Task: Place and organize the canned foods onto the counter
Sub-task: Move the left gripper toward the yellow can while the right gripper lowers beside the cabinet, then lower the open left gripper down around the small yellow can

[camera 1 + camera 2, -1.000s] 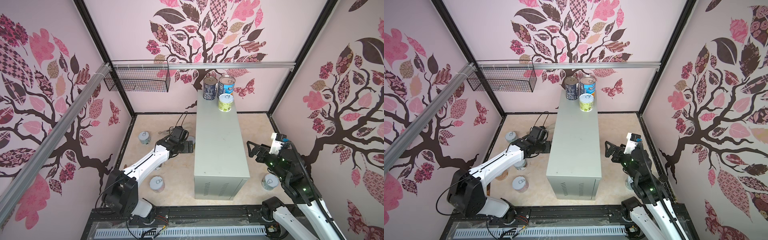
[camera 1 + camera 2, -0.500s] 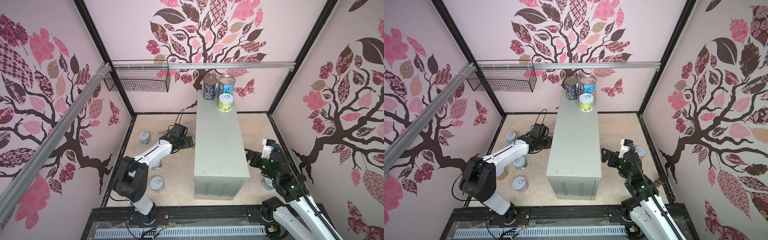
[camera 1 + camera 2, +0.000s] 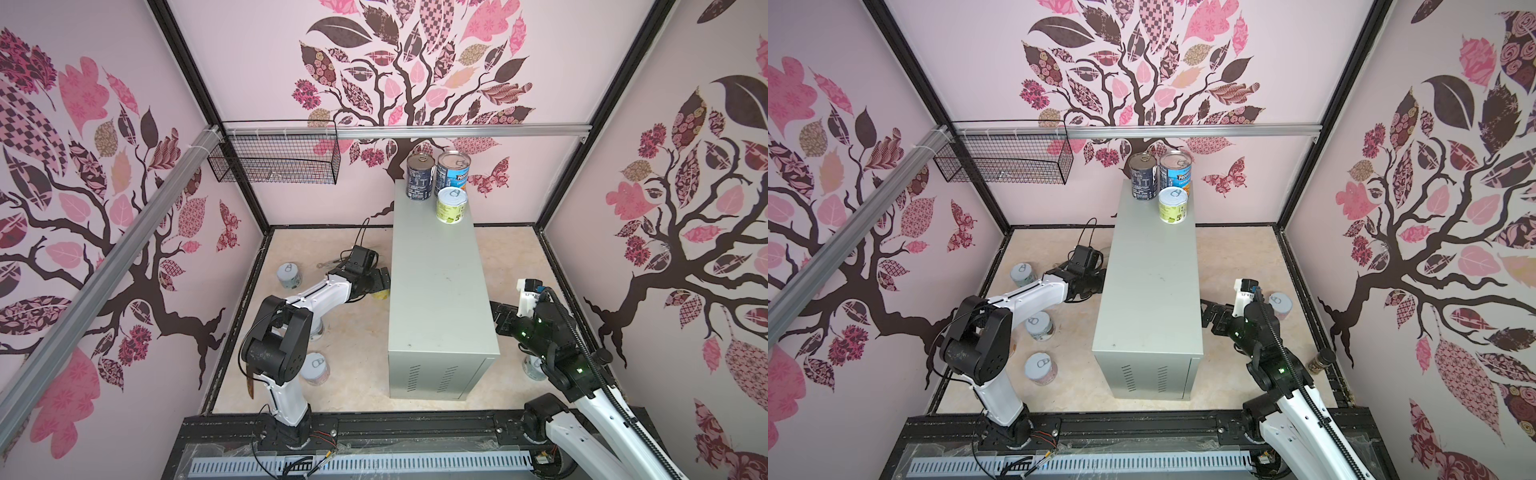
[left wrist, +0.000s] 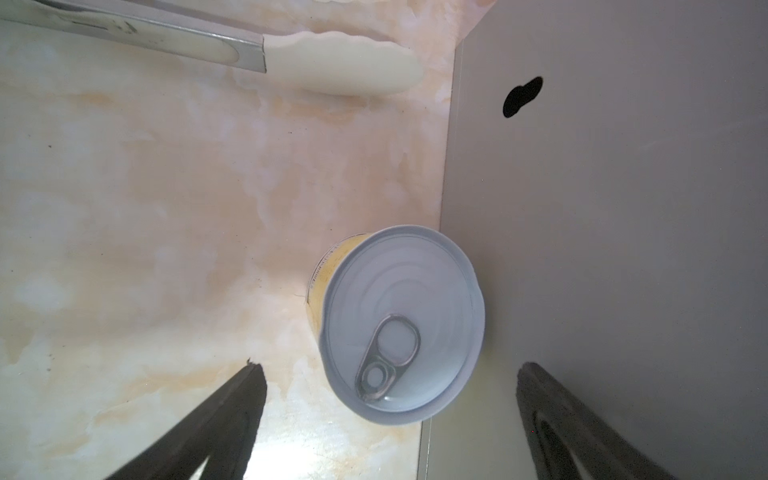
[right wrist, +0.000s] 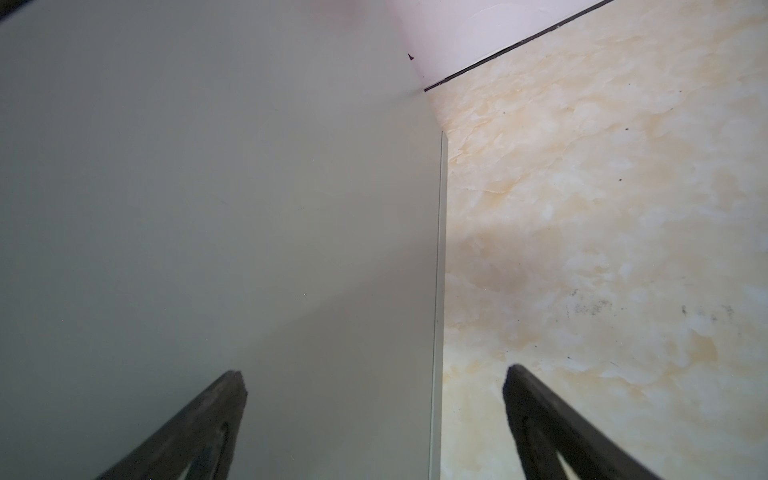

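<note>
Three cans stand at the counter's far end. Left of the counter, the left gripper, jaws spread and empty, hovers over a yellow can just beside the counter's side. From above, this can is mostly hidden. The right gripper, equally spread and empty, faces the counter's right side. Another can there is half hidden behind the arm.

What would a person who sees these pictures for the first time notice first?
The grey-green counter at the centre stands out, with a navy can, a blue can and a short green can grouped at its far end. Beside the counter, the open left tool hangs above a yellow can.
</note>
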